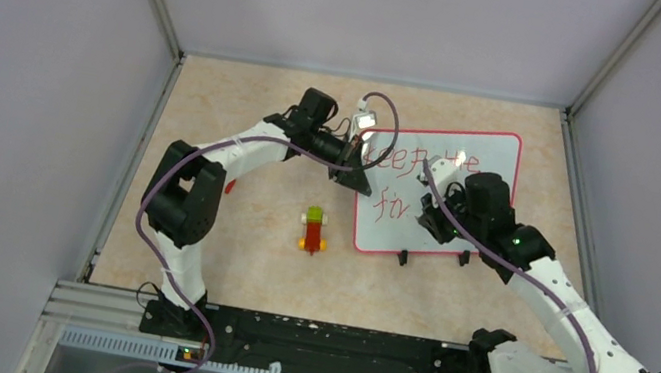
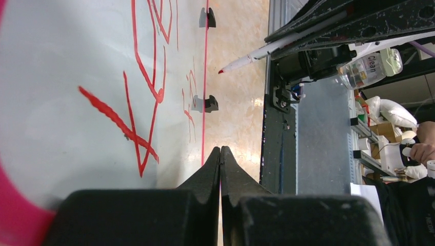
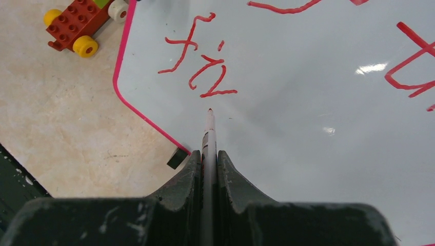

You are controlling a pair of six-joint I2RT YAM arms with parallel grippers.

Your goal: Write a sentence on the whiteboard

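- the whiteboard (image 1: pixel 385 231) is laid flat on the table (image 1: pixel 223 260), right of centre. its long axis runs left to right, and its clip feet (image 1: pixel 403 256) are on the near edge.
- a marker (image 3: pixel 209 134) is clamped in the right gripper (image 3: pixel 208 156). the jaws are closed down to the width of the barrel, which lies in line with the fingers.
- the marker is pointed leftward and away from the arm bases, slanting down at the board, so its long axis lies diagonally to the board's.
- the tip is placed just to the right of the last letter of the short second line of red writing (image 3: pixel 197 64). bare white surface is seen to the right of that line.
- whether the tip is touching the surface cannot be told; in the left wrist view it seems to be raised a little.
- the left gripper (image 2: pixel 220 154) is fully closed, with nothing seen between its jaws, and is placed at the board's left edge. whether the board is being pressed down cannot be told.
- the right arm is judged to be the writing arm. the next stroke would need to be carried rightward along the board's long axis, level with the second line.
- a toy car (image 1: pixel 312 229) is lying on the table just left of the board, apart from both grippers.
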